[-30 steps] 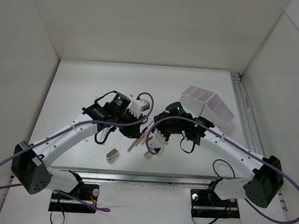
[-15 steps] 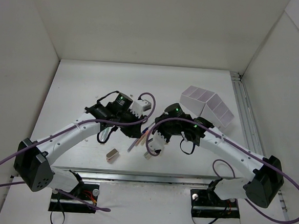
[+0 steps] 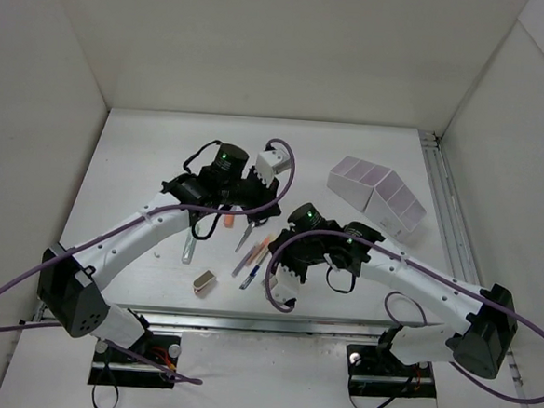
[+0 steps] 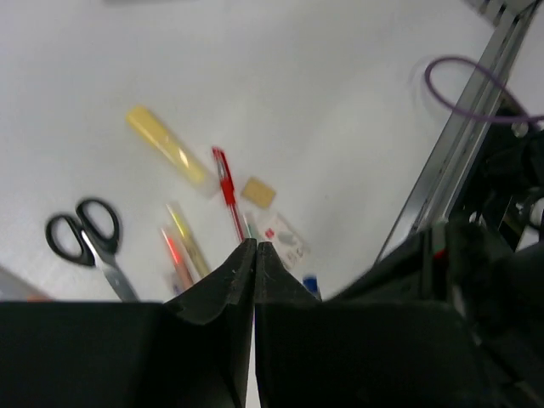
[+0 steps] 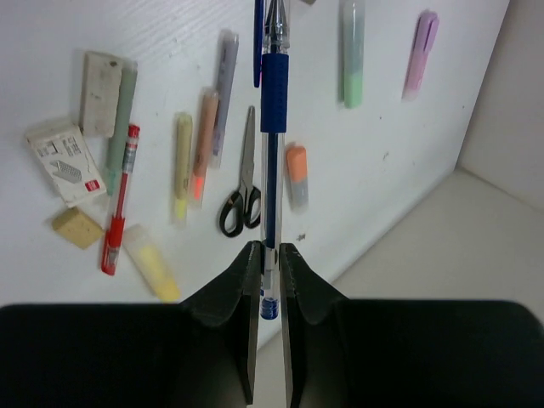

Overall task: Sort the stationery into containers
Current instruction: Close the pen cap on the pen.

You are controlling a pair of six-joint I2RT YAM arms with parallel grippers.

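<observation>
Right wrist view: the right gripper (image 5: 269,253) is clamped on a blue pen (image 5: 274,93). It pinches the pen close to one end, so most of the barrel, dark grip sleeve included, sticks out beyond the jaws. The pen looks light and stiff, but its smooth plastic could slip or pivot in so short a hold. Taking it at the sleeve or nearer the middle would likely be steadier.

On the table beyond the jaws lie scissors (image 5: 242,200) and an orange marker (image 5: 296,174). A red pen (image 5: 119,200) lies off to their left and a green marker (image 5: 353,51) farther out. A white eraser (image 5: 64,166) far left of the jaws carries print too small to read, and no brand is legible.

The left gripper (image 4: 256,248) has its jaws pressed together on nothing. The tray (image 3: 348,186) sits well apart from both pairs of jaws.
</observation>
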